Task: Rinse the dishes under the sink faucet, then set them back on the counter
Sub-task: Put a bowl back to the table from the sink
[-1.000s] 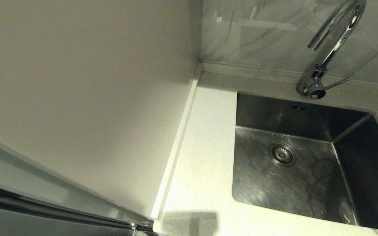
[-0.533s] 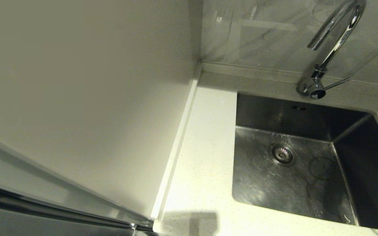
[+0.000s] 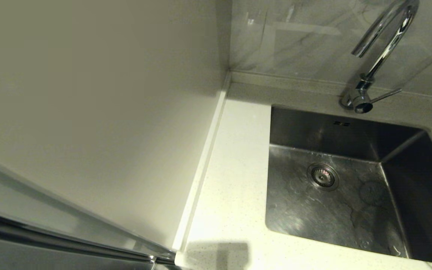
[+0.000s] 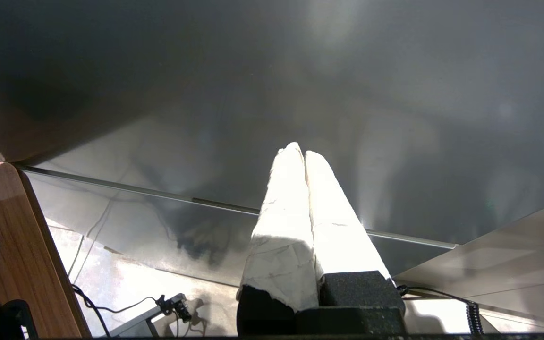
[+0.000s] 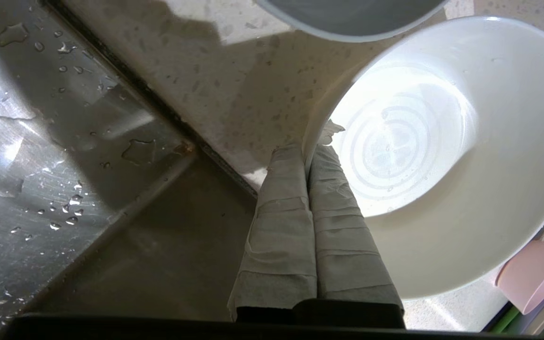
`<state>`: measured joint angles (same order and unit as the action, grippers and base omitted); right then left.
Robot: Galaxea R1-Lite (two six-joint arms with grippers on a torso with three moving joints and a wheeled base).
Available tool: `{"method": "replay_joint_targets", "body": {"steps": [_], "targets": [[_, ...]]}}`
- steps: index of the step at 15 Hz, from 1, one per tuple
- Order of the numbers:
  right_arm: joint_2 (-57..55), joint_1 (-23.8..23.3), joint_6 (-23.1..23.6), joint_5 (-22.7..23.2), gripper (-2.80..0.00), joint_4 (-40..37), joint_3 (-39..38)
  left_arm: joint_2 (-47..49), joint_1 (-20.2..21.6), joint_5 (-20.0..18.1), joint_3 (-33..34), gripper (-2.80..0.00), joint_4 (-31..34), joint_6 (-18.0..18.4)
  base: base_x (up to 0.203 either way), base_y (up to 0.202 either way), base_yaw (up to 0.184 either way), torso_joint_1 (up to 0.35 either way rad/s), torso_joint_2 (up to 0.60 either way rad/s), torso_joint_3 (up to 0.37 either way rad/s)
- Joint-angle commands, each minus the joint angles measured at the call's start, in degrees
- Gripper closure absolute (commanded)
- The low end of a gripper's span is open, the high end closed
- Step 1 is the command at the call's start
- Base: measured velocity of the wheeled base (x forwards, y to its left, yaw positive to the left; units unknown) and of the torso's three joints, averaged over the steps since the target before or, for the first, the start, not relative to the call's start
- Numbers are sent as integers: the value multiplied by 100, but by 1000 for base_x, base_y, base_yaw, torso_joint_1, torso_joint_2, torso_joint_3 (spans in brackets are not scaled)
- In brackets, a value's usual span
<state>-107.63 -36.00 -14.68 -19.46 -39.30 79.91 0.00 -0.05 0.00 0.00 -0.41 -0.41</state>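
The right gripper [image 5: 306,153] pinched the near rim of a white bowl [image 5: 442,156], shallow and glossy, with faint rings on its floor. The bowl sat on the speckled counter [image 5: 234,94] beside the wet steel sink [image 5: 55,156]. The left gripper [image 4: 300,153] stayed parked, fingers pressed together.

I'm keeping my left gripper [image 4: 300,156] parked with its wrapped fingers pressed together, while my right gripper [image 5: 306,152] is pinching down, fingers clamped tight.
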Motion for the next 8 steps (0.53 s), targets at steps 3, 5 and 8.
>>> {"method": "replay_joint_targets", "body": {"steps": [3,5,8], "targets": [[5,-39,-9,-23,0,-25,17,-8,-3,0,18,0,-2,-2,0,0,0,0,0,0],[14,-39,-9,-23,-280,-17,42,-3,5,0,18,0,-2,-2,0,0,0,0,0,0],[23,-58,-18,-23,-280,-16,106,-7,5,0,18,0,-2,-2,0,0,0,0,0,0]]}}
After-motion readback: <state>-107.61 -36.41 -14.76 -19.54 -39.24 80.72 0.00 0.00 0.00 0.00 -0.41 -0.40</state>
